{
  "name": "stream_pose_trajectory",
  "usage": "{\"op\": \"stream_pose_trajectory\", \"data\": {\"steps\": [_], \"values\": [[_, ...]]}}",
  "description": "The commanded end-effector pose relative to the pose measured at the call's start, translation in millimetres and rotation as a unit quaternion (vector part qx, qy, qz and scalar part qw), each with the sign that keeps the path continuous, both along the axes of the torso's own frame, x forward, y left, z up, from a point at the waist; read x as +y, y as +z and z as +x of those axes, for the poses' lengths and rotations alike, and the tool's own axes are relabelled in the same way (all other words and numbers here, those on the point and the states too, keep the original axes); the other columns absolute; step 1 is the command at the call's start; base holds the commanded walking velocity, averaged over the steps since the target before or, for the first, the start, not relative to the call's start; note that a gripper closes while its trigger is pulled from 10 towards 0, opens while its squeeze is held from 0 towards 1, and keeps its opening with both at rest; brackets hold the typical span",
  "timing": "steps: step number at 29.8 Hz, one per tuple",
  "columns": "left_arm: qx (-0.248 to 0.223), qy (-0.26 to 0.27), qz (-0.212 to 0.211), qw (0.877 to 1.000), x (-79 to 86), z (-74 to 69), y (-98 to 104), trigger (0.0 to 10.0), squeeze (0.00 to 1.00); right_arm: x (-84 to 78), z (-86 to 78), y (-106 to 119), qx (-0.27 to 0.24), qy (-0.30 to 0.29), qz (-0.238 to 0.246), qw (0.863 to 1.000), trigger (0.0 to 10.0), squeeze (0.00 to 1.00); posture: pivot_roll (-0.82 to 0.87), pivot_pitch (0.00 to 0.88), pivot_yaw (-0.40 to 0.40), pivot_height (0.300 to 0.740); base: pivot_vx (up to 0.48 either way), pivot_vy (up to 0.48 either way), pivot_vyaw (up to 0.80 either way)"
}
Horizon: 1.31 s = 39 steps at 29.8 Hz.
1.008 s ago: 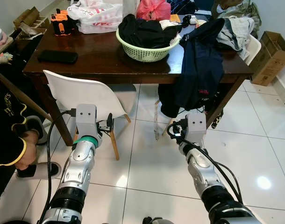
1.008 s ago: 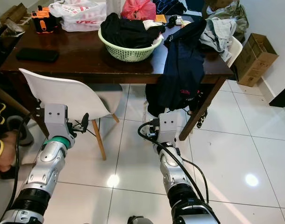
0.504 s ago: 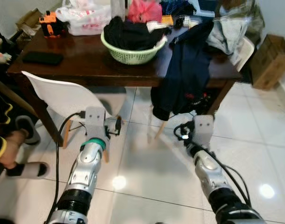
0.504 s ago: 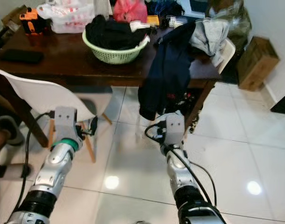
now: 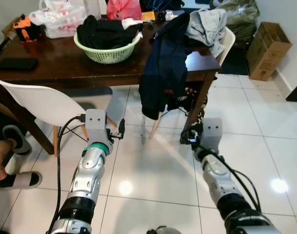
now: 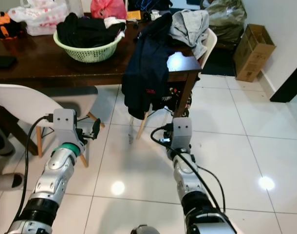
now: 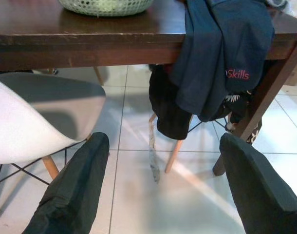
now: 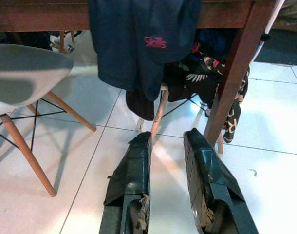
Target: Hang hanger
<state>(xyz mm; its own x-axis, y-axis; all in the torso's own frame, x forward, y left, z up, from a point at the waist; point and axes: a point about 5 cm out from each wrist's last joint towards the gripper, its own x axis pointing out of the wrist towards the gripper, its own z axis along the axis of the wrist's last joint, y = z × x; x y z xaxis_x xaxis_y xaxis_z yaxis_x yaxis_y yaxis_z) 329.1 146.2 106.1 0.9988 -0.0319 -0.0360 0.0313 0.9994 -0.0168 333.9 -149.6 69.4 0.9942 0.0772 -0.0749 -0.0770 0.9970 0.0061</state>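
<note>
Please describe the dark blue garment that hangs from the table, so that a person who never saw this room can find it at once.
Find the dark wooden table with the green laundry basket on it. At the corner beside the white chair draped with grey clothes, the navy garment hangs over the table edge toward the floor. Unlike the black clothes nearby, it carries a small pink "Skills" print.

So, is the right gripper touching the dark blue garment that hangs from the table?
Apart. In the right wrist view, the right gripper has white floor tiles beyond its fingertips, and the dark blue garment hangs farther off at the table edge.
</note>
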Motion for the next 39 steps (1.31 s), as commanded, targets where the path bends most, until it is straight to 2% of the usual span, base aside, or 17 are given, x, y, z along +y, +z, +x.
{"op": "stream_pose_trajectory", "data": {"steps": [1, 9, 16, 22, 24, 31, 39], "values": [[0.009, 0.008, 0.006, 1.000, 5.5, -3.6, -6.5, 10.0, 0.00, 2.8, -2.8, -5.3, 0.011, 0.001, 0.005, 1.000, 10.0, 0.00, 0.00, 0.025, -0.005, 0.740, 0.000, 0.000, 0.00], [0.019, 0.012, 0.013, 1.000, 6.2, -2.4, -6.9, 10.0, 0.00, 2.3, -2.2, -4.9, 0.011, -0.002, 0.007, 1.000, 10.0, 0.00, 0.00, 0.024, -0.008, 0.740, 0.000, 0.000, 0.00], [0.009, 0.023, 0.022, 0.999, 8.9, -0.1, -3.0, 10.0, 0.00, 3.9, -0.3, -0.7, 0.002, 0.001, 0.011, 1.000, 10.0, 0.00, 0.00, 0.024, -0.009, 0.740, 0.000, 0.000, 0.00], [-0.039, 0.013, 0.022, 0.999, 4.0, 4.2, 18.8, 10.0, 0.00, 5.5, 7.4, 21.2, -0.051, -0.001, 0.034, 0.998, 10.0, 0.00, 0.00, 0.025, -0.013, 0.740, 0.000, 0.000, 0.00], [-0.057, 0.015, 0.011, 0.998, 3.6, 6.9, 28.4, 10.0, 0.00, 5.7, 10.7, 29.2, -0.068, -0.002, 0.041, 0.997, 10.0, 0.00, 0.00, 0.022, -0.013, 0.740, 0.281, 0.000, 0.00], [-0.064, 0.013, 0.010, 0.998, 3.4, 8.2, 33.1, 10.0, 0.00, 6.0, 12.2, 30.3, -0.066, -0.003, 0.047, 0.997, 10.0, 0.00, 0.00, 0.020, -0.014, 0.740, 0.341, 0.000, 0.00], [-0.068, 0.009, 0.014, 0.998, 3.7, 7.7, 36.5, 10.0, 0.00, 6.8, 10.4, 26.8, -0.058, -0.002, 0.053, 0.997, 10.0, 0.00, 0.01, 0.012, -0.009, 0.740, 0.368, 0.000, -0.70]]}}
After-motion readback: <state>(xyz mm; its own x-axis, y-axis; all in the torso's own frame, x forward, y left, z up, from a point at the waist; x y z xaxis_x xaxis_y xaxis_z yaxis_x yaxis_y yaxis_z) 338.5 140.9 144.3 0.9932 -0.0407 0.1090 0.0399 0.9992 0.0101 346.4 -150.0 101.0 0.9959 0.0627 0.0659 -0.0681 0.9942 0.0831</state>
